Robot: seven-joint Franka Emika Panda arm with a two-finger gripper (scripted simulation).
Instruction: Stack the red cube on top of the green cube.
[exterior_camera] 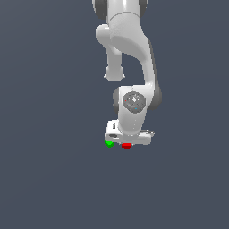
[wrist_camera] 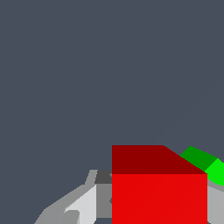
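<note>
At the lower centre of the exterior view, the single arm reaches down with its hand close over the table (exterior_camera: 49, 179). The red cube (exterior_camera: 126, 146) shows just under the hand, and the green cube (exterior_camera: 109, 144) lies just beside it toward the exterior view's left. A thin dark strip appears to separate the two, so they are judged close but apart; contact cannot be ruled out at this size. The jaws (exterior_camera: 126, 142) are mostly hidden behind the hand body here. Whether the red cube rests on the table or is lifted slightly cannot be told from this view.

On the wrist view, the red cube (wrist_camera: 159, 192) fills the near field directly between the fingers (wrist_camera: 83, 205), one grey finger showing on one side of it and a grey sliver on the other. The jaws appear to be pinching the red cube, its faces square to them. The green cube (wrist_camera: 208, 165) shows only as a corner past the red cube's far upper edge.

Judgement: the coming move turns on the sideways offset. The green cube lies beside the held cube, not beneath it, so the red cube must rise clear of the green cube's top and shift toward the exterior view's left before descent.
</note>
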